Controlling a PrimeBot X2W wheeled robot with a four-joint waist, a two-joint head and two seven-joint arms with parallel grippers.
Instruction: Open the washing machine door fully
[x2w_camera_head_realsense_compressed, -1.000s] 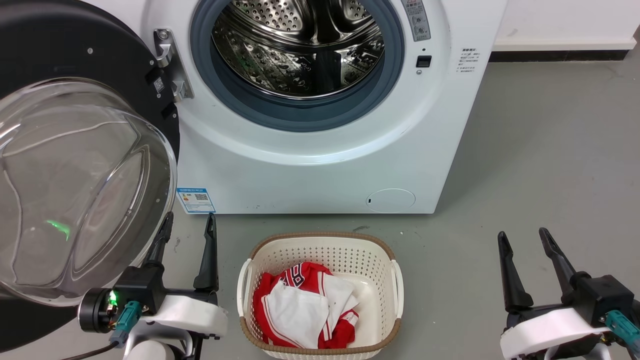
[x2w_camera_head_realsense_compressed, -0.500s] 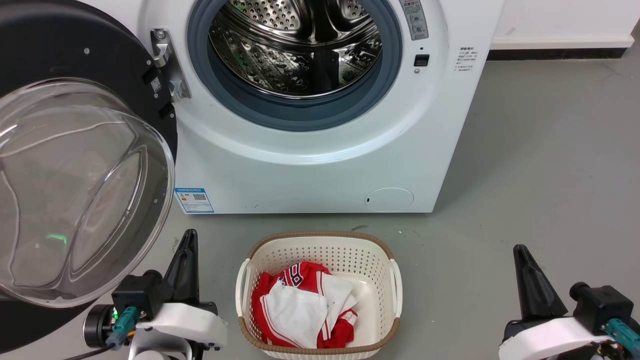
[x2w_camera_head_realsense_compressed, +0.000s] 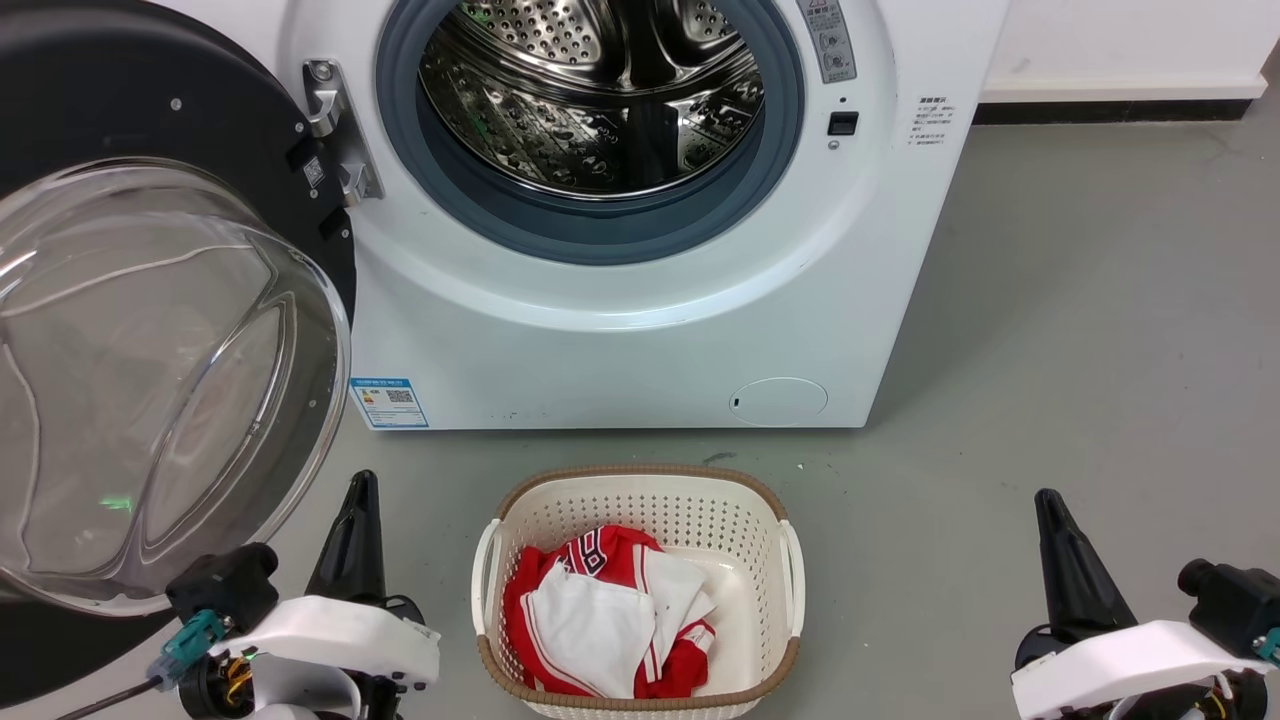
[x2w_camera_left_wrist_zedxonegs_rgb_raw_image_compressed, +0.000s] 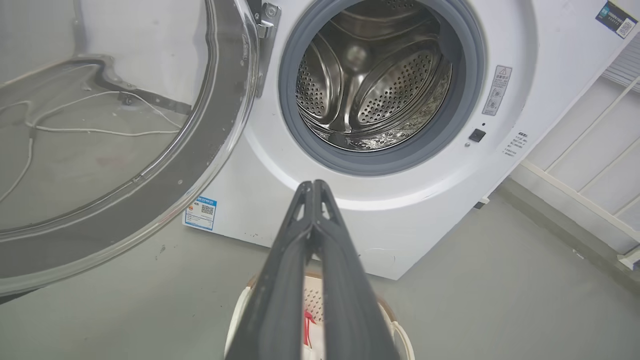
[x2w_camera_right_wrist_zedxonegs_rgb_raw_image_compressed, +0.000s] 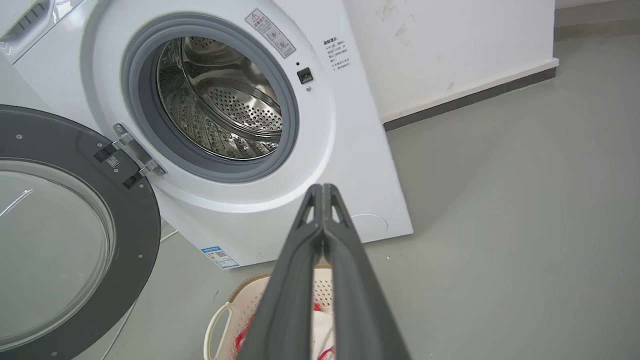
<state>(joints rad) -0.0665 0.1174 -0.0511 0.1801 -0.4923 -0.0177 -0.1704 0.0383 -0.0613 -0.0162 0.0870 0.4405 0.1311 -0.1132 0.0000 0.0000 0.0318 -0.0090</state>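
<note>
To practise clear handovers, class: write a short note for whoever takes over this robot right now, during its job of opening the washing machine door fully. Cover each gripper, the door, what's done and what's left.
Left gripper: shut, holding nothing, low beside the door's lower edge.
Right gripper: shut, holding nothing, low to the right of the laundry basket.
Washing machine door: swung wide on its hinge to the machine's left, drum opening wholly uncovered.
Done: the door looks as open as asked.
Left: probably nothing; at most check the hinge has no travel left.
</note>
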